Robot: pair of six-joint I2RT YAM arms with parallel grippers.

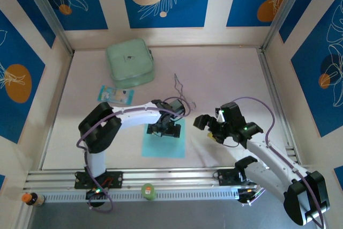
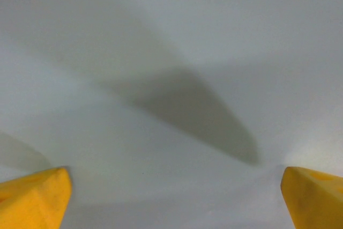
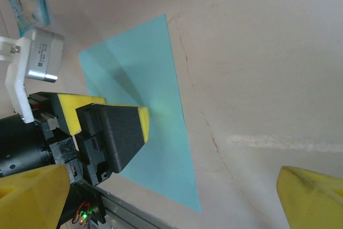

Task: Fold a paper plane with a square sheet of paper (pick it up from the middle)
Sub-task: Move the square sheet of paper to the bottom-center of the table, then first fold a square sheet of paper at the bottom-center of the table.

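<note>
The task is, by my judgement, barely begun. The sheet (image 1: 163,139) lies flat and unfolded on the surface (image 1: 225,79), just toward 6 o'clock from the middle of the top view. No corner is lifted. A soft dark band runs across it in the left wrist view; I cannot tell whether it is shadow or a crease.

The left pincer (image 1: 165,128) is down over the sheet's half toward 12 o'clock. Its jaws are spread wide and grip nothing, with the yellow fingertips (image 2: 37,197) far apart above the paper. Whether they touch it I cannot tell. The right pincer (image 1: 208,127) hangs at 3 o'clock of the sheet, clear of it, jaws wide and empty.

Left to do: the pick-up from the middle, then every fold of the plane.

Writing: the packet (image 1: 115,95), at 10 o'clock of the sheet, carries blue-and-white print that is too small to read. The case (image 1: 130,63), at 11 o'clock, has a small dark mark on its lid, also unreadable. The grey camera (image 3: 42,54) on the left wrist bears a label I cannot make out
</note>
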